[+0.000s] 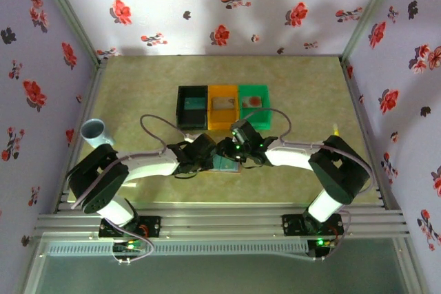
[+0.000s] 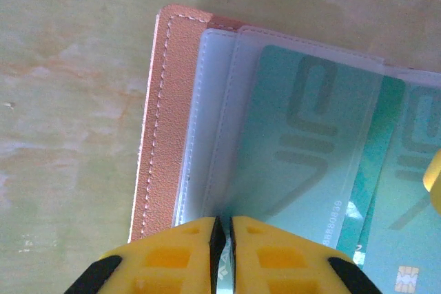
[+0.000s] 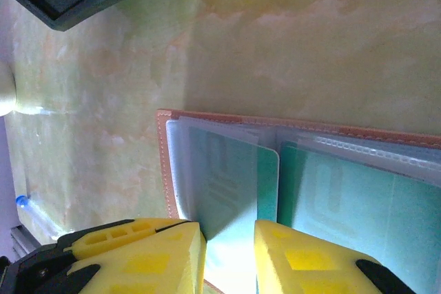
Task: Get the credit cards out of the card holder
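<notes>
Left wrist view: the left gripper [image 2: 222, 225] has its yellow ribbed fingers [image 2: 172, 256] drawn almost together, with a thin dark slit between them. They pinch the near edge of a clear plastic sleeve page [image 2: 220, 135]. The page belongs to the small folding card holder [image 2: 169, 115], brownish-pink stitched leather-like material, which lies open and flat on the mottled yellow-green table [image 2: 69, 101]. Directly beyond the fingertips, teal-green rectangular credit cards [image 2: 303, 149] sit inside the sleeves. One further right is cut off by the frame edge and shows a gold chip.

Right wrist view: the right gripper [image 3: 229, 232] holds its yellow fingers apart, released, at the holder's near edge. A sleeve page carrying a teal card lies in the gap. Contact with either pad cannot be determined.

Top external view: both arms reach inward with elbows out, and the wrists meet at the table centre and cover most of the holder. Black, orange and green plastic bins [image 1: 222, 107] stand in a row just beyond, their contents hard to make out. A pale blue cup [image 1: 94, 131] stands at far left.
</notes>
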`<state>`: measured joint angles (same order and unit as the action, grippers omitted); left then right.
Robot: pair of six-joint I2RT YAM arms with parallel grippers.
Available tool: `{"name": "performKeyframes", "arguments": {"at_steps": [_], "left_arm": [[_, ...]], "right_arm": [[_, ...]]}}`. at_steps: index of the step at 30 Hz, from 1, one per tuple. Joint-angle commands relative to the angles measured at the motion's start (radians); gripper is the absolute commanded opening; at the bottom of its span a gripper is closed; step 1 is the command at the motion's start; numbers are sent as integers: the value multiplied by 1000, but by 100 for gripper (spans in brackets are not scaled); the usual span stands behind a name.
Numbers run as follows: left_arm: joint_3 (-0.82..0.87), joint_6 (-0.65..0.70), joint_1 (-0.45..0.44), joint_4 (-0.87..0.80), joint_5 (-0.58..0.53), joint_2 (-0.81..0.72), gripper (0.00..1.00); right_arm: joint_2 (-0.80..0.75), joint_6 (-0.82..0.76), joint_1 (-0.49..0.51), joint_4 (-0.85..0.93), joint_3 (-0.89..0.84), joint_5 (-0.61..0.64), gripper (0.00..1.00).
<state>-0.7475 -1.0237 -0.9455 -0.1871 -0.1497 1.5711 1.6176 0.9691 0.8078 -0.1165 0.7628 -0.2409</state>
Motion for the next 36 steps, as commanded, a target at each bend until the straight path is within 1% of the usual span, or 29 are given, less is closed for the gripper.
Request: {"name": "performKeyframes", "arguments": {"at_steps": [1, 13, 18, 24, 30, 36], "left_arm": [[43, -24, -7, -62, 18, 33, 16], [46, -27, -8, -60, 19, 33, 16], [44, -27, -8, -60, 19, 35, 16], [46, -29, -9, -57, 21, 37, 15], [46, -28, -9, -54, 22, 40, 15], [44, -31, -9, -53, 23, 43, 15]], "right_arm": [[22, -26, 3, -14, -6, 30, 28], [58, -30, 4, -47, -24, 38, 27], [76, -30, 2, -87, -38, 28, 26], [79, -17, 1, -152, -66, 8, 22], [56, -13, 1, -179, -85, 12, 16], [39, -10, 1, -201, -93, 5, 14]]}}
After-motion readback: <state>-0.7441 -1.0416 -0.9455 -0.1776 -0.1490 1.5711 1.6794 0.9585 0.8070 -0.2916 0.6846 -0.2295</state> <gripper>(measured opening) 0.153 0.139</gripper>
